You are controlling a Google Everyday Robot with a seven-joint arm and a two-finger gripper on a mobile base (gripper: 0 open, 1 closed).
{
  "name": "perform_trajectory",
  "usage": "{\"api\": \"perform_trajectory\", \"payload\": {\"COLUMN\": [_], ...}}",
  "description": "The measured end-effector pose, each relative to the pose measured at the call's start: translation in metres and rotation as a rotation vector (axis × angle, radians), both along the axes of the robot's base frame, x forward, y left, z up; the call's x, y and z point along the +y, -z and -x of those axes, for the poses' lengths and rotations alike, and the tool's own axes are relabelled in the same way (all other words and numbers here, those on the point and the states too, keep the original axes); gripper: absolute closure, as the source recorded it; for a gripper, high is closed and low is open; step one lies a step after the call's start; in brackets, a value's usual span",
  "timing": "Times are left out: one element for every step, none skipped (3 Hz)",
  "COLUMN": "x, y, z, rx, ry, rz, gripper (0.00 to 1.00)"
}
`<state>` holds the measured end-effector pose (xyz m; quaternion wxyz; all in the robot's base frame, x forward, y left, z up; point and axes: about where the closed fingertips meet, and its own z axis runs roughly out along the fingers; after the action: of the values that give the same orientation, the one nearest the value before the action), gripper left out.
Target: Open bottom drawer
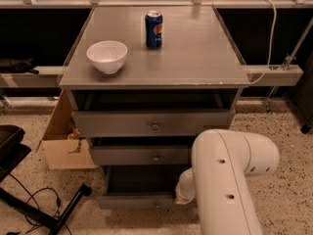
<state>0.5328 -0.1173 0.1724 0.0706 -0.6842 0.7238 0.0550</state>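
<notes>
Pincer behind arm (230, 180), at bottom drawer (132, 200)

White arm (230, 180) at 5 o'clock: thick rounded glossy shell, few small dark holes; gripper hidden behind it.

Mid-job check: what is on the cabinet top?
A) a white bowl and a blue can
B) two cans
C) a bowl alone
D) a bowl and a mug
A: a white bowl and a blue can stand apart on the cabinet top; the pincer is hidden behind the white arm, low by the bottom drawer.
</notes>
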Motion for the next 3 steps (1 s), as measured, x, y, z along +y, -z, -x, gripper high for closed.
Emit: {"api": "perform_trajectory", "payload": {"x": [-0.0025, -0.0020, -0.0043], "y": [-0.0009, -0.0010, -0.0016], "z": [0.0066, 0.0066, 0.0130], "rx": [0.016, 0.016, 0.034], "ry": [0.000, 0.000, -0.002], "rz": [-0.001, -0.001, -0.004], "gripper": [1.00, 1.00, 1.00]}}
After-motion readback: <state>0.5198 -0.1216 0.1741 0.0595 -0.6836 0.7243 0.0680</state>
